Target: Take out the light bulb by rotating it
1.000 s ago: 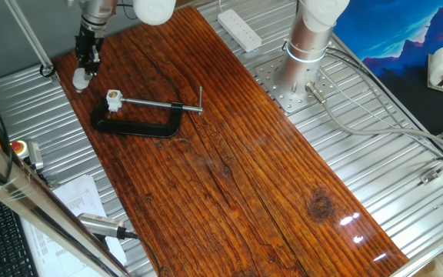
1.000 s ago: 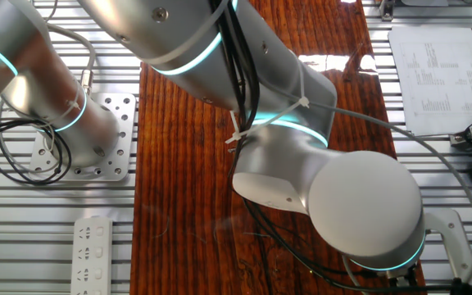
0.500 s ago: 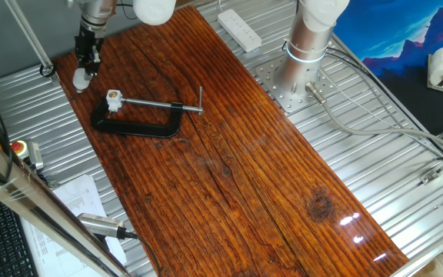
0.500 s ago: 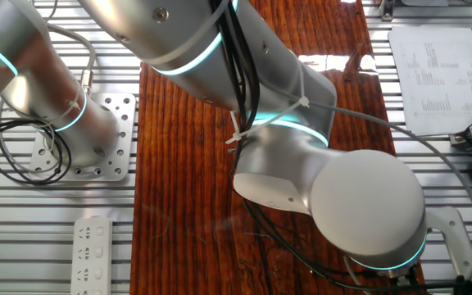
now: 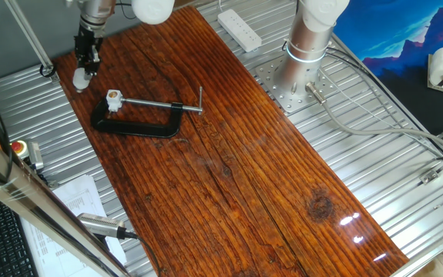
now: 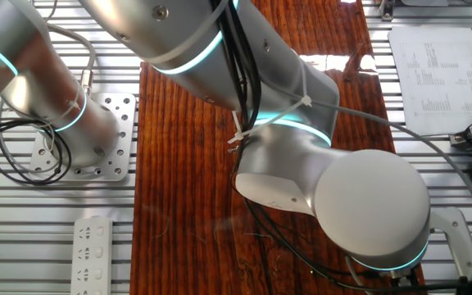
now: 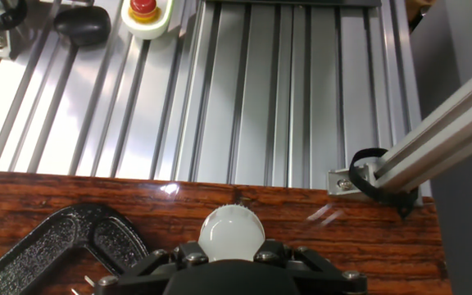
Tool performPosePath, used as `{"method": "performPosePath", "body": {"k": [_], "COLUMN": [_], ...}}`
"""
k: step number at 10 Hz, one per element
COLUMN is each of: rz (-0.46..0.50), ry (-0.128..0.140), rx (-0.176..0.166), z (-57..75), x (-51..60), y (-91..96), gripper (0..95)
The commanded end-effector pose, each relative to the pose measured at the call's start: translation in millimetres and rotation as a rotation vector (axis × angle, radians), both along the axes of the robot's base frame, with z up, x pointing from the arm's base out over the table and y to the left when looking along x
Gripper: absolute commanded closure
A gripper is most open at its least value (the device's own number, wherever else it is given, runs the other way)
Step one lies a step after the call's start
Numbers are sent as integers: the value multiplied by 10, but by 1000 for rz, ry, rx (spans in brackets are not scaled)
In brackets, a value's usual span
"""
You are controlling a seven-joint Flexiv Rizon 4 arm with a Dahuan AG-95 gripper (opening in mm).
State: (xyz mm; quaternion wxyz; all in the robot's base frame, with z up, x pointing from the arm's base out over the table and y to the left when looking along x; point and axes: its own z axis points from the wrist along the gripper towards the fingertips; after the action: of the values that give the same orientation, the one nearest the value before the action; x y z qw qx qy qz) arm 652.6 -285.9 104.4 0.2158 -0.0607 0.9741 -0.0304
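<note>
The light bulb (image 5: 80, 78) is small, frosted and white. It hangs from my gripper (image 5: 85, 69) at the far-left corner of the wooden board (image 5: 229, 154), close above the surface. In the hand view the bulb (image 7: 231, 233) sits between the black jaws of the gripper (image 7: 231, 256), which are shut on it. The black C-clamp (image 5: 141, 123) lies to the right of it, with the small white socket stub (image 5: 114, 98) at the end of its steel rod. The clamp's arm also shows in the hand view (image 7: 64, 238). In the other fixed view the arm hides bulb and gripper.
A red emergency button (image 7: 142, 10) and an aluminium frame post (image 7: 433, 131) stand on the slatted metal table beyond the board's edge. A white power strip (image 5: 239, 28) and the arm's base (image 5: 302, 46) are at the back. Papers (image 5: 75, 196) lie at the left.
The arm's elbow has shifted very slightly in the other fixed view. The gripper and the bulb stay at the same spot.
</note>
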Motion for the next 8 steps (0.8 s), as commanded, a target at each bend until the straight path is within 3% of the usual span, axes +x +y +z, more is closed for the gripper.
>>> {"method": "performPosePath", "body": {"k": [1,2,3,8], "rz": [10,12,10,10], "ry": [4,4,5,13], "rx": [-1,-2,0,0], "z": [9,9,9,8], "x": [0,0,0,-1], "y": [-26,-26,-26,-27], "gripper": [570,570,380,380]}}
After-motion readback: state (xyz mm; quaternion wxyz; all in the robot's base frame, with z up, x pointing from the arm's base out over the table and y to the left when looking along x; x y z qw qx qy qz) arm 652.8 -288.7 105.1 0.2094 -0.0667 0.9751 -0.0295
